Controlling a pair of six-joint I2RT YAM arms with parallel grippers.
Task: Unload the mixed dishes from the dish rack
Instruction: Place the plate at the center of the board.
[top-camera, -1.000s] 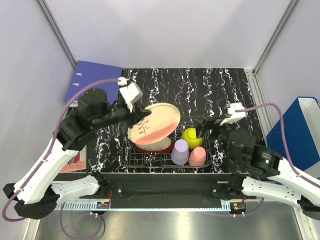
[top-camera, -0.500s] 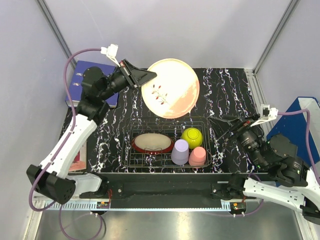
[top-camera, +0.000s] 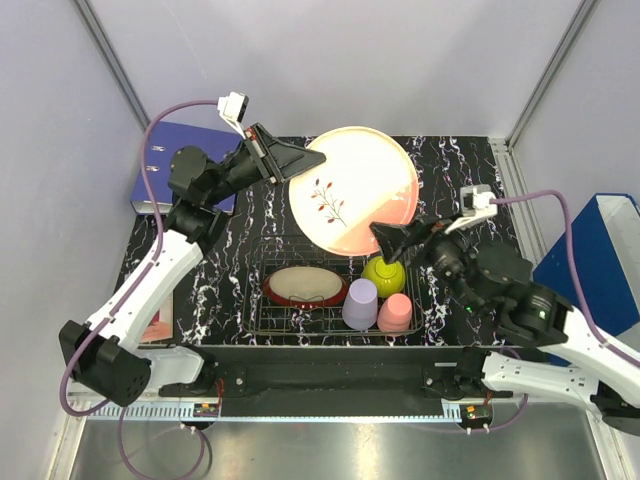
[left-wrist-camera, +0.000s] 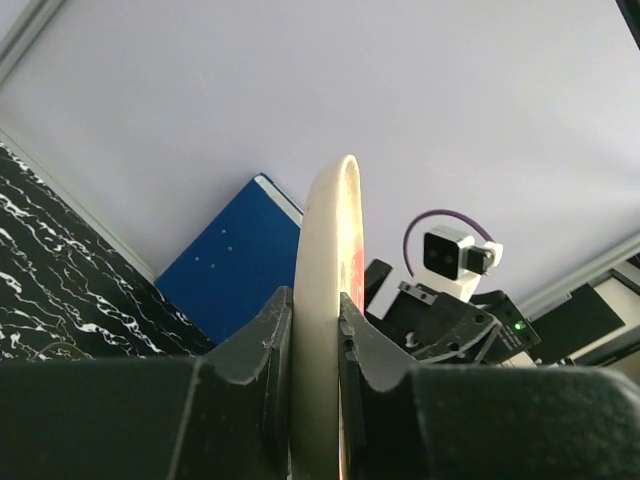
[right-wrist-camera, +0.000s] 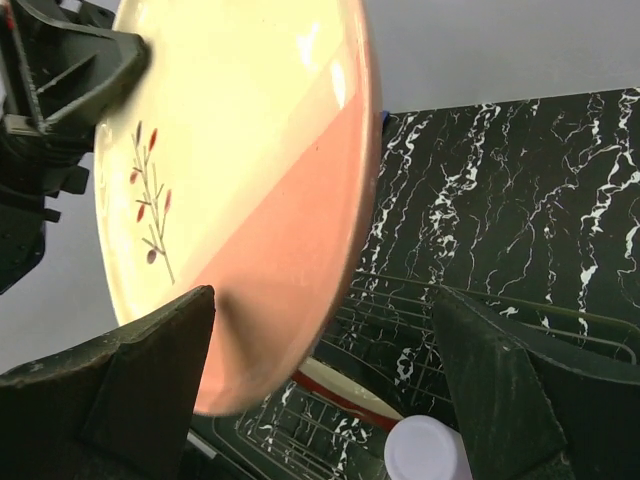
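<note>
The right gripper (top-camera: 386, 240), jaws spread wide and gripping nothing, points toward 10 o'clock in the top view. There the cream-pink plate (top-camera: 352, 190) hangs tilted in the air, its lower rim within the gap between the fingers. The left gripper (top-camera: 298, 160) is clamped on the plate's rim at its 9 o'clock. The dish rack (top-camera: 300, 331) lies toward 6 o'clock of the plate.

The left arm (top-camera: 150, 280) is standing tall off its base, elbow high, wrist angling to the right. The left tool (top-camera: 306, 160) is pinching tight on the rim of the cream-pink plate (top-camera: 355, 185), its fingers (left-wrist-camera: 268, 345) pressing either face. The right arm (top-camera: 540, 318) is crouching low with its forearm pointing left, and the right tool (top-camera: 388, 240) is gaping wide, fingers (right-wrist-camera: 150, 390) spread just at the plate's lower edge.
</note>
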